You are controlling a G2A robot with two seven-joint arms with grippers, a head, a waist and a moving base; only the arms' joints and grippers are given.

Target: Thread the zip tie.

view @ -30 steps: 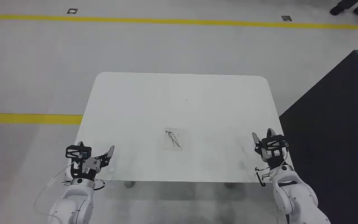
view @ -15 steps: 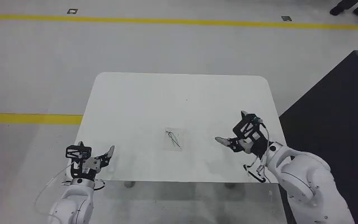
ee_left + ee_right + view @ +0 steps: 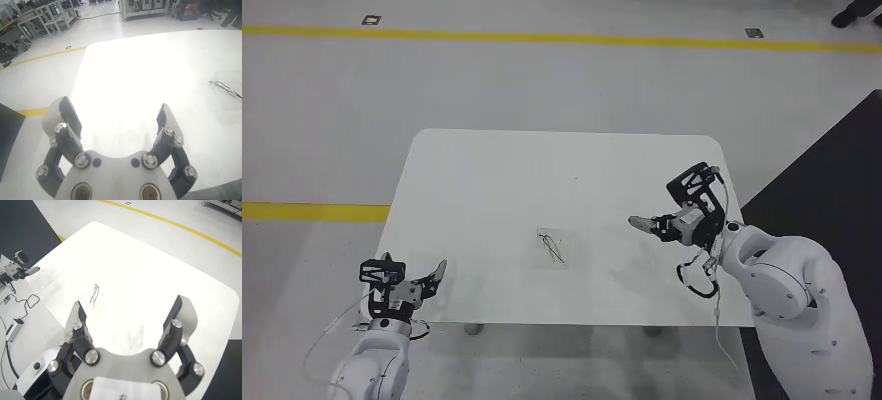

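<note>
The left claw hung at the table's near left corner, jaws wide apart and empty. The right claw hovered over the near right part, likewise spread and holding nothing. The zip tie lay between them, just nearer than the table's middle, untouched. Beyond, a yellow line crossed the grey floor.

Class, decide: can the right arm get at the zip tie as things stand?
Probably yes: the right gripper is open, and the zip tie lies ahead on the table, with nothing between them.
</note>
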